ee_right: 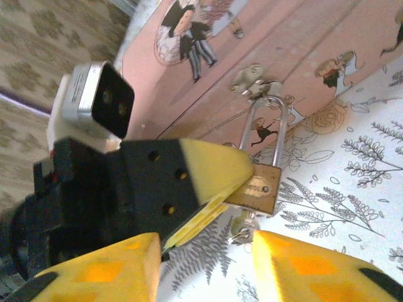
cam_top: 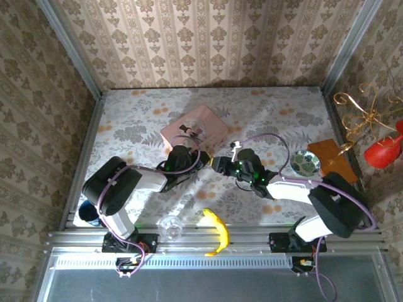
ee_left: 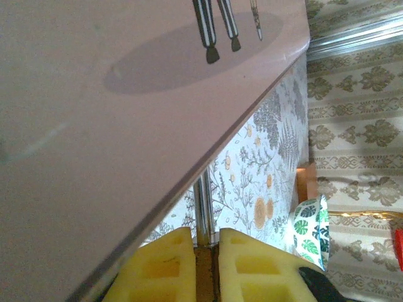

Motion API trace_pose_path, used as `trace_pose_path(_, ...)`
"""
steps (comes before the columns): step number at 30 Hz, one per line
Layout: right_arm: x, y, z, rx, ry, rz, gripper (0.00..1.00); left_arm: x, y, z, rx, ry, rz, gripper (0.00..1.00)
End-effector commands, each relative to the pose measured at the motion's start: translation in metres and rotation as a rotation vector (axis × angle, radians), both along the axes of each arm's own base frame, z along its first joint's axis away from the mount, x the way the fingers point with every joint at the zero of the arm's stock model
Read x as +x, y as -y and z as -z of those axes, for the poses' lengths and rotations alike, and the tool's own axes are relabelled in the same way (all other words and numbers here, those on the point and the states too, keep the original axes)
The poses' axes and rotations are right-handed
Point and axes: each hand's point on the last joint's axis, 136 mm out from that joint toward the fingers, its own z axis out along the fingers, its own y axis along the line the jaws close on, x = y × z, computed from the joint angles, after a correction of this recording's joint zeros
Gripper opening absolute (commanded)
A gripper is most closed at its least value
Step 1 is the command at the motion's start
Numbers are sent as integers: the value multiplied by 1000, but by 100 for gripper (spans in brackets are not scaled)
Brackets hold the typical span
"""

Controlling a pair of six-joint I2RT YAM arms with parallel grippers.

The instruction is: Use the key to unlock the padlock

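Note:
The brass padlock (ee_right: pixel 261 187) hangs by its silvery shackle (ee_right: pixel 264 126) from the latch on the side of the pink tin (ee_right: pixel 302 56). My left gripper (ee_left: pixel 206 242) is shut on the padlock body (ee_left: pixel 205 272), and its yellow fingers (ee_right: pixel 214 170) reach in from the left in the right wrist view. The small key (ee_right: pixel 243 227) sticks out of the padlock's underside. My right gripper (ee_right: pixel 204 244) is open just below it, with the key close to its right finger and not gripped. From above, both grippers (cam_top: pixel 203 158) (cam_top: pixel 220 165) meet in front of the pink tin (cam_top: pixel 194 129).
A banana (cam_top: pixel 217 231) and a clear glass (cam_top: pixel 170 226) lie near the front rail. A leaf-patterned bowl (cam_top: pixel 305 162) and a wooden board (cam_top: pixel 332 157) sit at the right, with a red object (cam_top: pixel 384 151) in front of the wall. Papered walls enclose the table.

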Motion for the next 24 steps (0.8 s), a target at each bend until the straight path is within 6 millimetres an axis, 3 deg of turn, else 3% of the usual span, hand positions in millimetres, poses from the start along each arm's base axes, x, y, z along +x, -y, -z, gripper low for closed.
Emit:
trace_pose_path(1,-6,31,23,-415,39,33,39,0,0,-14,-3,-2,-16,0)
trace_pose_path(9,-10,23,18,-630,112,-3,33,-4,4,-17,6,-37,-9,0)
trace_pose_path(24,-11,-13,26,-722,153,-128,32,-10,-4,-17,73,-70,-5,0)
